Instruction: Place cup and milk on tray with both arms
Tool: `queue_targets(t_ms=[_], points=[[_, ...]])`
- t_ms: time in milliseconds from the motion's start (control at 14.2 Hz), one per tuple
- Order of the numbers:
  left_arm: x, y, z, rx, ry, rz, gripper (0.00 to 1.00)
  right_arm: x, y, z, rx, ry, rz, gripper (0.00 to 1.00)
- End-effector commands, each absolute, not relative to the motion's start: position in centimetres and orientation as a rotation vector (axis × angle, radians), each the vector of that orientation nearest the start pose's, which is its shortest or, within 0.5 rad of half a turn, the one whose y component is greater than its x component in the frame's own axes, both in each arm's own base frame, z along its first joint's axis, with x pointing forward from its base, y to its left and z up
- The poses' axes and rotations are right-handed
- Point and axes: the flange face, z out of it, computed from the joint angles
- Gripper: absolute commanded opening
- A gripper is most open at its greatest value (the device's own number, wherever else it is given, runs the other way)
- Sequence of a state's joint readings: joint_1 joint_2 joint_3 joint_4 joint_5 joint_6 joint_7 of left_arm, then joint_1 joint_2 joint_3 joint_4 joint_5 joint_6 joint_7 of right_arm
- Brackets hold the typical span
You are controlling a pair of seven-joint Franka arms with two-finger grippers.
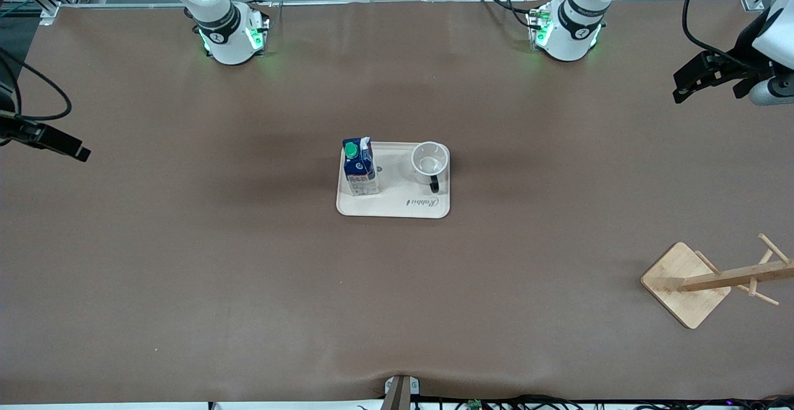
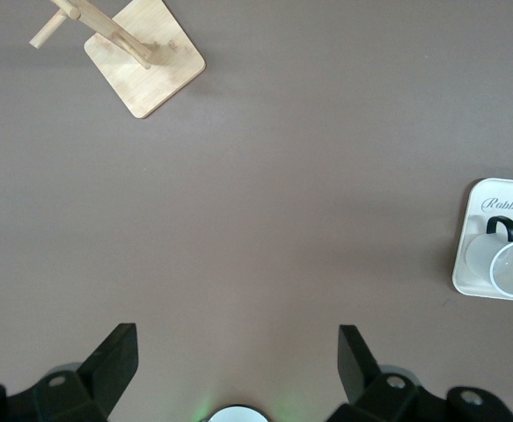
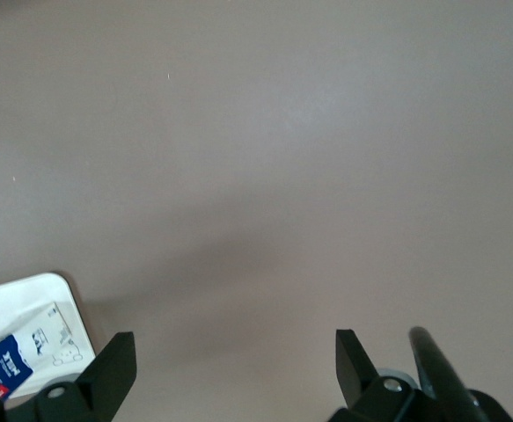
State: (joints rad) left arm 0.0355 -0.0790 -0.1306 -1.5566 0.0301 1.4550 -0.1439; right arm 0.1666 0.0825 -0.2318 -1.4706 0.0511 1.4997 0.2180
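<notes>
Colours on brown table (image 1: 186,261)
Cream tray (image 1: 397,208), script lettering; blue-white milk (image 1: 360,171), green cap; white cup (image 1: 430,160), black handle; pale wooden rack (image 1: 688,283).

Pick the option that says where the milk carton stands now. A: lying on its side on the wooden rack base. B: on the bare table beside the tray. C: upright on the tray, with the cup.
C: the milk carton stands upright on the tray, apart from the cup on the same tray.

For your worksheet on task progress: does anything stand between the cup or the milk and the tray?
No. The cup and milk already stand on the tray, upright and apart. Both grippers, left and right, are open over bare table at its ends.
</notes>
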Motion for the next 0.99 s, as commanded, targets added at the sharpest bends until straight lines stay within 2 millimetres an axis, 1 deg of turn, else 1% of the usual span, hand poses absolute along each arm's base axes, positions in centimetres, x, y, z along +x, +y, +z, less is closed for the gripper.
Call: queue_targets(t_ms=[0, 71, 141, 353, 495, 565, 636, 707, 777, 919], points=[[50.7, -5.1, 66.7, -3.111, -0.051, 0.037, 1.0, 54.0, -2.4, 62.0, -3.103, 0.281, 0.1, 1.0], [50.6, -5.1, 66.7, -3.112, -0.051, 0.04, 1.0, 54.0, -2.6, 62.0, -3.107, 0.224, 0.104, 1.0], [50.6, -5.2, 66.8, -3.112, -0.049, 0.04, 1.0, 54.0, -3.1, 62.1, -3.109, 0.202, 0.099, 1.0], [50.5, -5.6, 67.0, -3.111, -0.04, 0.032, 1.0, 54.2, -3.1, 62.2, -3.124, 0.199, 0.087, 1.0], [50.5, -5.5, 67.0, -3.111, -0.04, 0.032, 1.0, 54.3, -3.7, 62.4, -3.129, 0.211, 0.073, 1.0], [50.5, -5.5, 67.0, -3.111, -0.04, 0.032, 1.0, 54.3, -3.7, 62.9, -3.129, 0.214, 0.061, 1.0], [50.4, -5.5, 67.2, -3.111, -0.042, 0.028, 1.0, 54.4, -4.3, 63.3, -3.126, 0.235, 0.053, 1.0], [50.2, -5.5, 67.2, -3.11, -0.042, 0.037, 1.0, 54.5, -3.7, 63.3, -3.128, 0.218, 0.053, 1.0], [50.2, -5.5, 67.2, -3.11, -0.042, 0.044, 1.0, 54.5, -3.9, 63.3, -3.128, 0.226, 0.053, 1.0], [50.1, -5.4, 67.4, -3.11, -0.045, 0.044, 1.0, 54.5, -3.2, 63.4, -3.133, 0.209, 0.048, 1.0]])
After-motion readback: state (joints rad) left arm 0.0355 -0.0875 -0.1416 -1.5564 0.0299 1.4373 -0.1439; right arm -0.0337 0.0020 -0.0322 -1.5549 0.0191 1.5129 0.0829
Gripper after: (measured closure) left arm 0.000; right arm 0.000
